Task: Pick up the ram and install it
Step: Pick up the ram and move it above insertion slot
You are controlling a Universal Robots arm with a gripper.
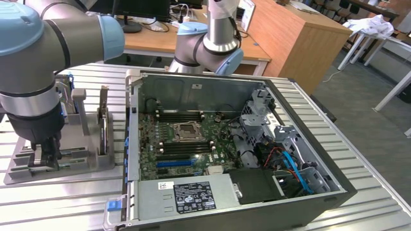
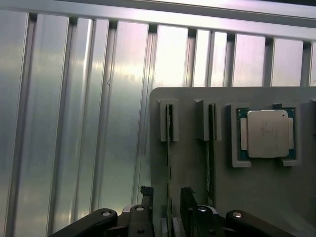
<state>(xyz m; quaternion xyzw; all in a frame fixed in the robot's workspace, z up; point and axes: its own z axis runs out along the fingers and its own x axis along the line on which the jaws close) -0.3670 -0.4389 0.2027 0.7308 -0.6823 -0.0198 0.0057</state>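
We see the gripper (image 2: pixel 164 192) low over the grey holder (image 2: pixel 190 163), its jaws open, one finger on each side of the ram (image 2: pixel 169 148). The ram stands on edge in a narrow slot of the holder, and from the wrist we see only its thin top edge running straight away from the jaws. A little clear gap shows between the ram and each finger, so nothing is gripped. Just beside it, in a parallel slot, stands a second thin board (image 2: pixel 211 148), close to the outer side of one finger, so room there is tight. Past that lies the square silver CPU chip (image 2: pixel 267 133), flat in its own pocket and apart from the fingers. On the ram's other side the holder's edge is near, with the bare ribbed table (image 2: pixel 74 123) beyond it.

From the exterior view, the holder sits at the exterior view's left of the open computer case (image 1: pixel 308 144), near it but not touching. The motherboard (image 1: pixel 186 144) lies exposed inside the case, and wooden desks (image 1: pixel 289 33) stand behind the table.
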